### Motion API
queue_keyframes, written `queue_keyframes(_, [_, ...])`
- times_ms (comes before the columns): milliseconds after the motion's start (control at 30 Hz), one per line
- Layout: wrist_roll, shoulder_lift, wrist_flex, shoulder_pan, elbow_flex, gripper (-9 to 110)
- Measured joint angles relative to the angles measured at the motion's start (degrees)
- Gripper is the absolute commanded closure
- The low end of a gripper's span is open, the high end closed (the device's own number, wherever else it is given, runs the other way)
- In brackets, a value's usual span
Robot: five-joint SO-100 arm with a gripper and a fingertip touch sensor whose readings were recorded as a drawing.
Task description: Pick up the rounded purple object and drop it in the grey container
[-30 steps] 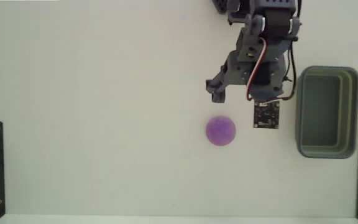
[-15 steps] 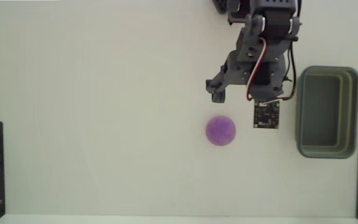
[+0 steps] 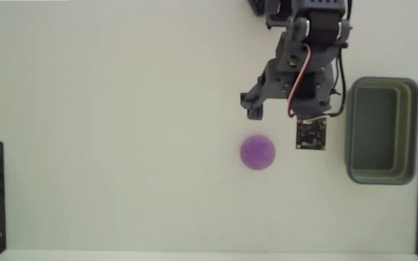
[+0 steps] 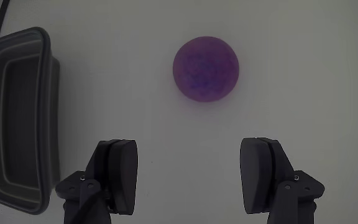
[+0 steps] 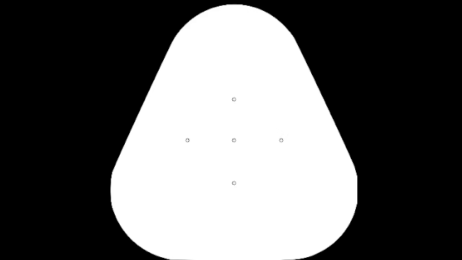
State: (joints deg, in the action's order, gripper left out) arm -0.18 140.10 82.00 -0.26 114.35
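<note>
Your jaws stand wide open and empty, so the step in hand is the reach for the purple ball. In the wrist view it lies on the bare tabletop ahead of the two fingers, apart from both and roughly centred on the gap, perhaps a shade toward the right-hand one. In the fixed view the ball sits just below the arm, with the grey bin off to the right, well apart from it and empty.

Keep the wrist square and carry the opening straight forward and down until the ball sits between the pads, not at their tips. It is round and will likely roll if one finger touches first, so centre it before you close; a nudge from the left finger would send it away from the bin. Come low enough to grip at its widest part. Close gently, since it looks soft. Lift well clear before swinging over, as the bin has a thick raised rim.
</note>
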Motion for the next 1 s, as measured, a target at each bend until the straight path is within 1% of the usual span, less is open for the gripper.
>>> queue_keyframes(467, [0.0, 0.0, 0.0, 1.6, 0.0, -9])
queue_keyframes(567, [0.0, 0.0, 0.0, 3.3, 0.0, -9])
queue_keyframes(1000, [0.0, 0.0, 0.0, 2.9, 0.0, -9])
